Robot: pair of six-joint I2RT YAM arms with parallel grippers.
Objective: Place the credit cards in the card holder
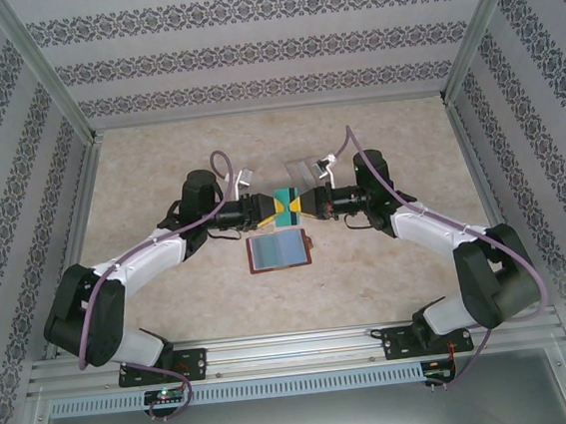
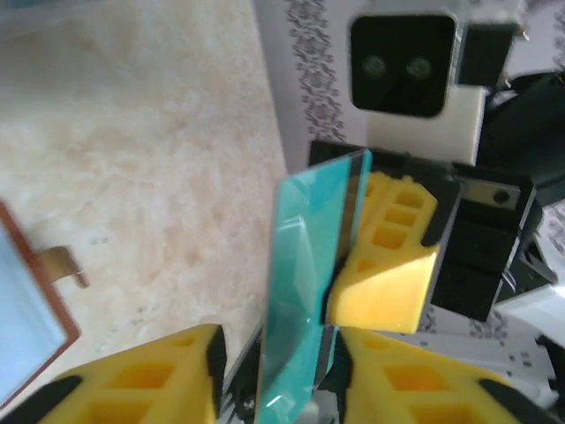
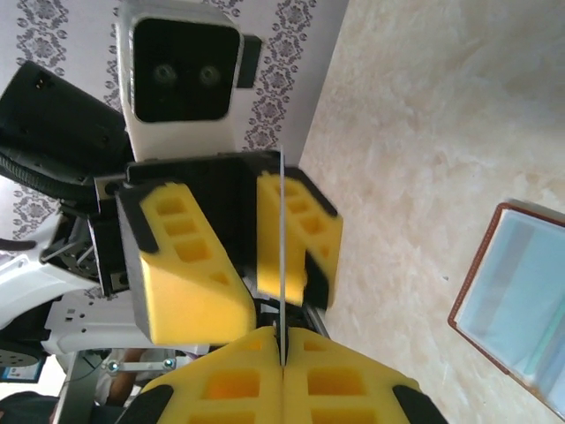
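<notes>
A teal credit card (image 1: 285, 206) hangs on edge above the table between both grippers, which meet tip to tip. My right gripper (image 3: 282, 343) is shut on the card (image 3: 282, 256), seen edge-on as a thin line. My left gripper (image 2: 275, 358) stands open around the card's other end (image 2: 309, 283); the card lies close to one of its fingers (image 2: 415, 371), with a gap to the other. The card holder (image 1: 279, 250) lies open on the table just in front of the grippers, reddish-brown rim, pale blue inside, its clasp tab (image 2: 66, 265) sticking out.
A clear plastic piece (image 1: 302, 168) lies behind the grippers, towards the back of the table. Patterned walls and metal posts (image 1: 49, 74) enclose the table on three sides. The arm bases sit on the rail (image 1: 297, 356) at the near edge.
</notes>
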